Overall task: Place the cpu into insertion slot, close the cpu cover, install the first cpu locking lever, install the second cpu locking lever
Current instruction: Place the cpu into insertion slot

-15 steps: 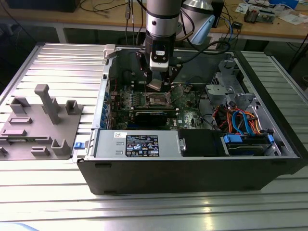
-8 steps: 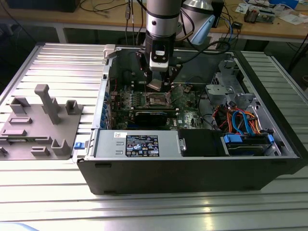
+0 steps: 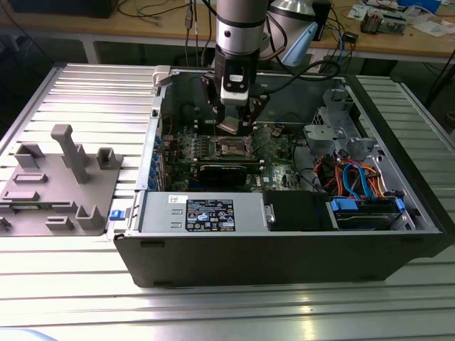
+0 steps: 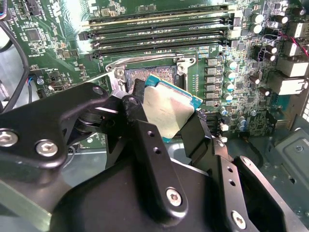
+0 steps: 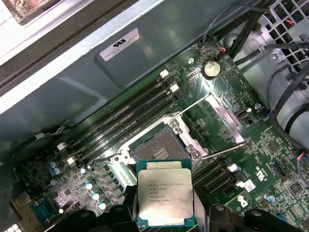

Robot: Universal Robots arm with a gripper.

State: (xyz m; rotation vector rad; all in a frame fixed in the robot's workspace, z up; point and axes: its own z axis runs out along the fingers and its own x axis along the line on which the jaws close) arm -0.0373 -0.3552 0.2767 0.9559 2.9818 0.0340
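Ribbed metal bench (image 3: 71, 298), open PC case (image 3: 284, 256) on it. Claw (image 4: 167, 106) is clamped on the cpu (image 5: 165, 193) by two edges, above the insertion slot (image 5: 157, 147), not seated. Risk: chip looks tilted, and a skewed landing could bend socket pins.

Bright overhead light, seemingly; mild glare

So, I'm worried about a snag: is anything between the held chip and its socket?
Nothing visible does. The flat silver-grey square chip, clamped in the black jaws, hangs near the dark-centred metal-rimmed square socket, whose contacts lie bare.
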